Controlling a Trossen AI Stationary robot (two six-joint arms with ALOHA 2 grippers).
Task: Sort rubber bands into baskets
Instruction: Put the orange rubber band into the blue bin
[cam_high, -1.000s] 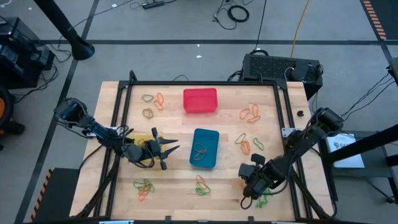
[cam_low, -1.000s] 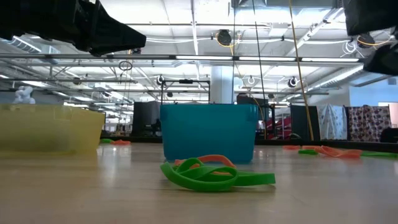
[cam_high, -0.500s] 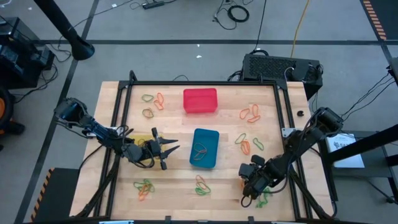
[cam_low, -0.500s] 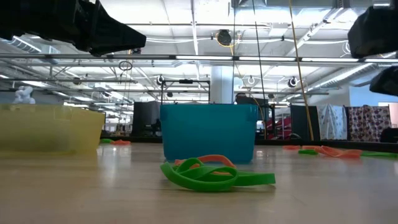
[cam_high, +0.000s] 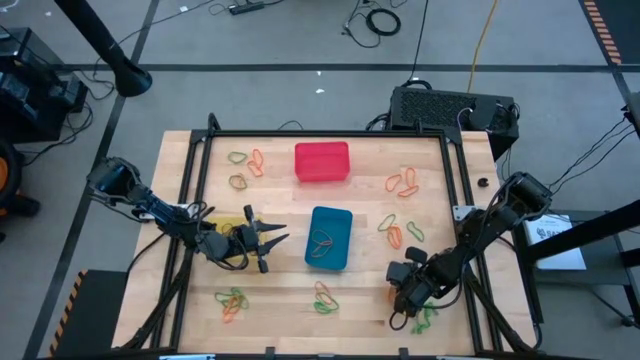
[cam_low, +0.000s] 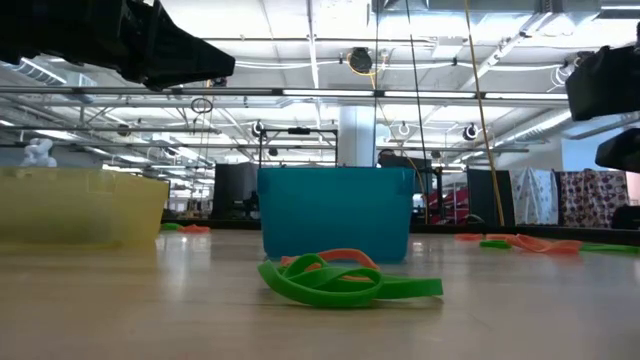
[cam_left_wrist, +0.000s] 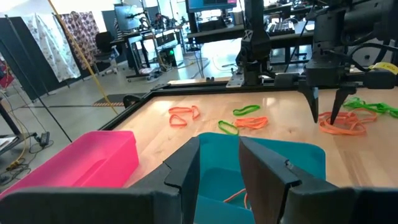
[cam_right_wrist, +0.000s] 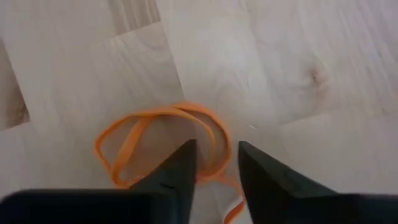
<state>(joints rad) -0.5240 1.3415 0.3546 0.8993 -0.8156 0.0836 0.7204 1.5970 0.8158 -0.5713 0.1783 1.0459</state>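
- Since the right gripper (cam_right_wrist: 214, 165) hangs straight over an orange rubber band (cam_right_wrist: 158, 143) at the near right of the table (cam_high: 290, 300), it's clearly the closer arm; fingers slightly apart, holding nothing.
- Band's long axis runs across the gap between the fingers, so I'd guess a straight drop works.
- Left gripper (cam_left_wrist: 219, 163) waits beside the blue basket (cam_high: 330, 238), fingers parted, empty.

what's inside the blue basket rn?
The blue basket holds a few rubber bands, all orange, tangled together. An exact count isn't readable; the low view shows only its outer wall.
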